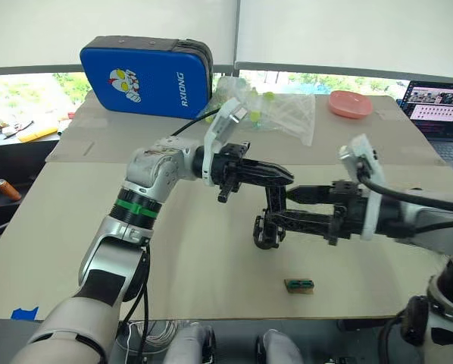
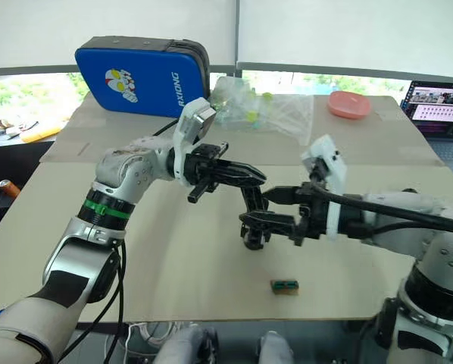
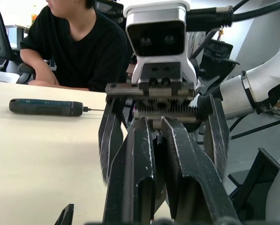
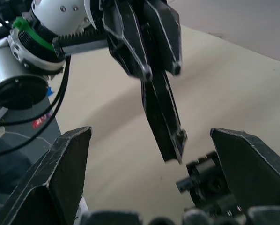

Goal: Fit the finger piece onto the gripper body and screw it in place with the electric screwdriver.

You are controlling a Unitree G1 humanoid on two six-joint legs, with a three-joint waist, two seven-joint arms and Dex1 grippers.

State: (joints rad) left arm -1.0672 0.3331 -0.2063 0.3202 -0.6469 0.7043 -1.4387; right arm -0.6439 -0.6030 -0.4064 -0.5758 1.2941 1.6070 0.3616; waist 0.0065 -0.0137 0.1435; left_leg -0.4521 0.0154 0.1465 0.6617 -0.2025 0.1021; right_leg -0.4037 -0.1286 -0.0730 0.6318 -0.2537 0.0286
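Note:
My left gripper (image 1: 283, 176) is shut on the finger piece (image 1: 274, 199), a black tapered part that hangs blunt end down from its fingertips above the table. Just below it is the gripper body (image 1: 265, 231), a small black assembly low over the tabletop. My right gripper (image 1: 283, 210) reaches in from the right and is open. In the right wrist view its fingers stand wide apart, with the gripper body (image 4: 206, 182) beside one finger and the finger piece (image 4: 164, 112) hanging between them. The electric screwdriver (image 3: 46, 107) lies flat on the table in the left wrist view.
A small green block (image 1: 298, 285) lies near the table's front edge. At the back are a blue case (image 1: 147, 76), a clear plastic bag (image 1: 279, 110), a pink bowl (image 1: 350, 104) and a laptop (image 1: 438, 106). A person in a black shirt (image 3: 79, 47) sits beyond the screwdriver.

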